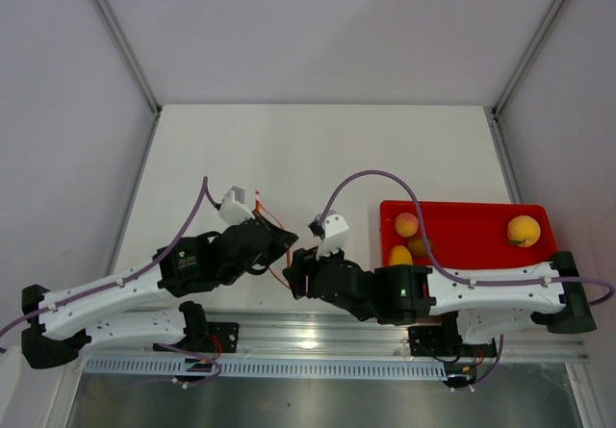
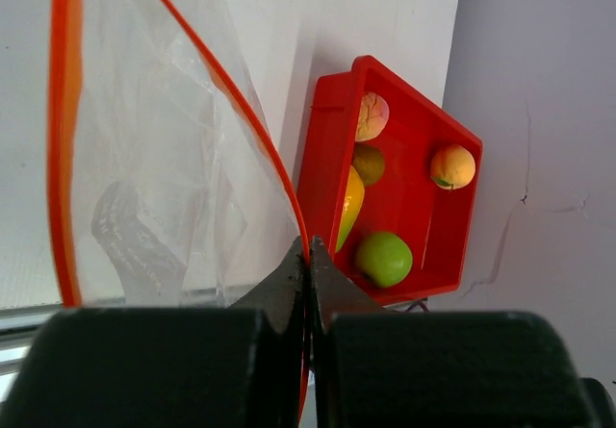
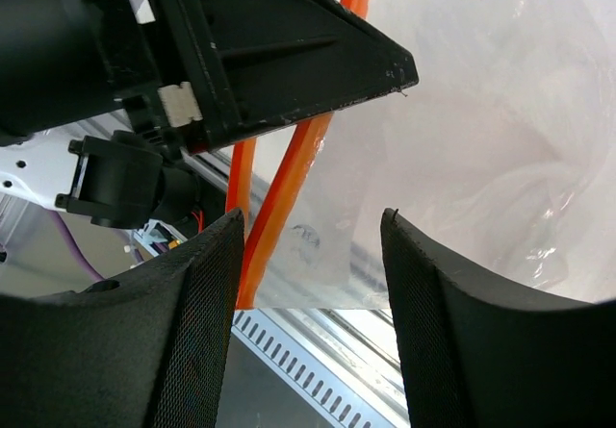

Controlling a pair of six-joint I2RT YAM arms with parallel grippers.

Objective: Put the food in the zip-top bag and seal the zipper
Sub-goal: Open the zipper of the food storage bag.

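My left gripper is shut on the zipper, the red-orange strip at the mouth of the clear zip-top bag, and holds the bag up. My right gripper is open. The bag's lower corner and the zipper's end lie between its fingers, nearer the left one, and I see no contact. The food lies in the red tray: a green apple, a mango, an orange, a peach and a brownish ball.
The red tray sits at the table's right side, beyond the right arm. The metal rail with both arm bases runs along the near edge. The left gripper's finger hangs just above my right fingers.
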